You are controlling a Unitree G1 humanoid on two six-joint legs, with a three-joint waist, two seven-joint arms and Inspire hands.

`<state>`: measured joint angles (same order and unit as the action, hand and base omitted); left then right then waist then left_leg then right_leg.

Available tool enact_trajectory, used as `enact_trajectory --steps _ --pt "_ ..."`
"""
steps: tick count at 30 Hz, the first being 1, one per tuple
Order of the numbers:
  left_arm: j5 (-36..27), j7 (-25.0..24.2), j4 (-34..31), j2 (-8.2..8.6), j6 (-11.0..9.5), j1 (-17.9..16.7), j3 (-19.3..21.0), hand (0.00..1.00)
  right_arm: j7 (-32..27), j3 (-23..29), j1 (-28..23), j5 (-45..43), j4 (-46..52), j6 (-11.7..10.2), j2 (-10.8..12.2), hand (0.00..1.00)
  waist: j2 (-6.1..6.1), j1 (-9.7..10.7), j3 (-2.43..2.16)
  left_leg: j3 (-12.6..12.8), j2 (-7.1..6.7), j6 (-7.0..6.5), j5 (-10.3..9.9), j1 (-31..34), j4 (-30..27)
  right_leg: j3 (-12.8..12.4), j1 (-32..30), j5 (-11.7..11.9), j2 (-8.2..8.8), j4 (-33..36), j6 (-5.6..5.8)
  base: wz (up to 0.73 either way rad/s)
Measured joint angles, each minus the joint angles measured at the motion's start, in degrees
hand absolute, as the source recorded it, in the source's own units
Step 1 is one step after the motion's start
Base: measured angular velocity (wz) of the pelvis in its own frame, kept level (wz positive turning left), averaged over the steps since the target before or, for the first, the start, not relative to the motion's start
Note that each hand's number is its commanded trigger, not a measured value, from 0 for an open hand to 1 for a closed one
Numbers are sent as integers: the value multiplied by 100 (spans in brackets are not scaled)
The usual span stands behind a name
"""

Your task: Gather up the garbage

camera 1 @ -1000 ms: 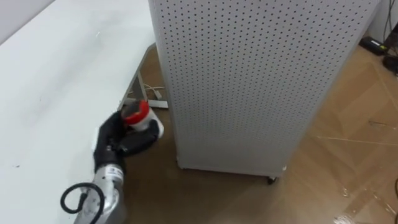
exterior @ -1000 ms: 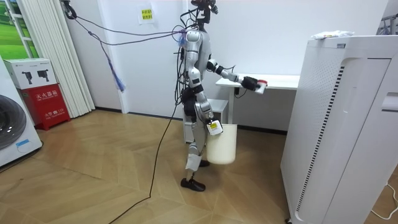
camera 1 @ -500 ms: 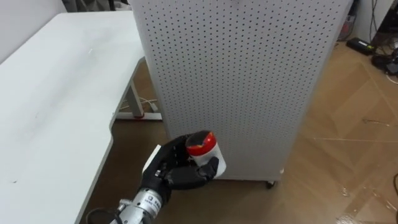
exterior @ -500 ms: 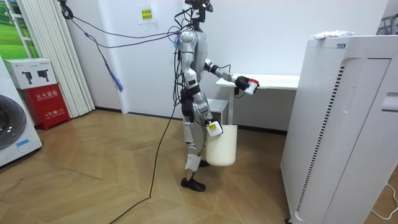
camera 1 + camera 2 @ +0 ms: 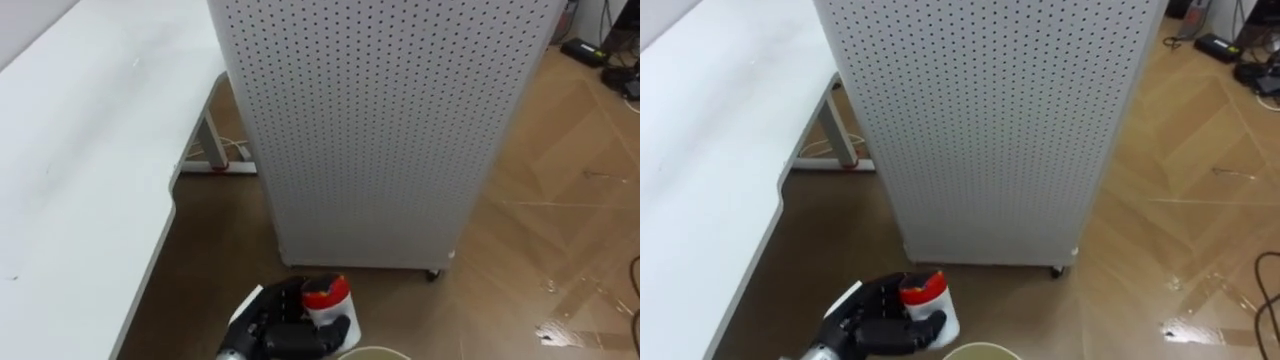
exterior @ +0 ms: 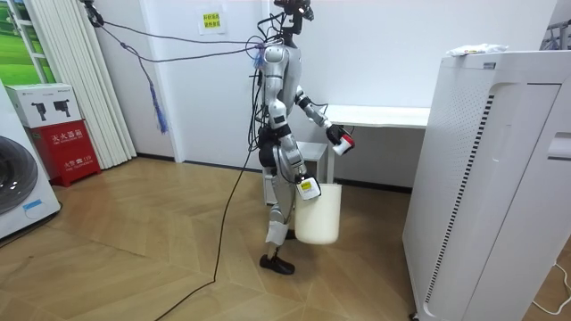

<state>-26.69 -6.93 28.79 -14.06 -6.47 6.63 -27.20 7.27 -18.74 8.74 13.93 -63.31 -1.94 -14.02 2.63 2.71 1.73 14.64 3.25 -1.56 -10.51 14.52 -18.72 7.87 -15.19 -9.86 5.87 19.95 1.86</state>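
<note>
My left hand is shut on a small white container with a red cap, held upright low in front of me. It hangs just above the rim of a white bin. In the room view the left hand holds the container out at waist height, beside the table's end. The white bin hangs off the floor at my side from my right hand, which grips its rim. I stand by the table's end, facing the tall cabinet.
A tall white perforated cabinet on castors stands close ahead. The white table runs along my left, with cables on the floor under it. Wooden floor lies open to the right. A washing machine and a red box stand far off.
My left hand has drawn the container away from the table edge, down and in toward my body, over the bin's rim. The head camera has tilted down a little.
</note>
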Motion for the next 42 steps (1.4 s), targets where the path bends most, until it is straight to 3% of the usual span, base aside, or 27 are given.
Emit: enact_trajectory --steps 14,15,16,25,29,36,42 --pt "43 -280 156 -121 15 -238 -17 100 -74 -4 401 195 -105 -6 -112 100 7 -3 -5 -1 29 -7 -7 265 -110 59 -205 1 6 47 -2 1" --pt "62 -281 200 -120 15 -237 -18 59 -95 -5 413 202 -106 -7 -112 100 9 -7 -5 -17 28 -8 -8 286 -109 64 -232 1 4 71 -3 6" --pt "71 -282 234 -116 15 -236 -18 0 -95 -11 420 200 -107 -7 -112 100 9 -12 -5 -17 29 -8 -9 295 -107 63 -249 5 3 76 -8 0" --pt "145 -298 509 -31 71 -238 -175 0 -86 -32 404 196 -125 -7 11 100 17 -4 -1 2 113 -6 -8 593 -257 14 -547 38 -55 195 -62 -1" --pt "144 -415 509 106 68 -238 -262 0 -73 -62 408 202 -122 -20 87 100 13 -9 0 54 116 -1 -5 595 -253 -20 -576 40 -63 198 -66 -4" --pt "143 -659 508 228 64 -246 -375 0 -163 -53 411 178 -280 -60 296 100 -63 -17 46 51 104 -2 -6 594 -260 -43 -578 39 -54 172 -64 0" --pt "143 -1003 493 293 25 -215 -367 0 -107 -24 417 152 -348 -105 293 100 -84 -11 55 51 109 -2 -6 597 -254 -39 -582 39 -58 154 -63 0"
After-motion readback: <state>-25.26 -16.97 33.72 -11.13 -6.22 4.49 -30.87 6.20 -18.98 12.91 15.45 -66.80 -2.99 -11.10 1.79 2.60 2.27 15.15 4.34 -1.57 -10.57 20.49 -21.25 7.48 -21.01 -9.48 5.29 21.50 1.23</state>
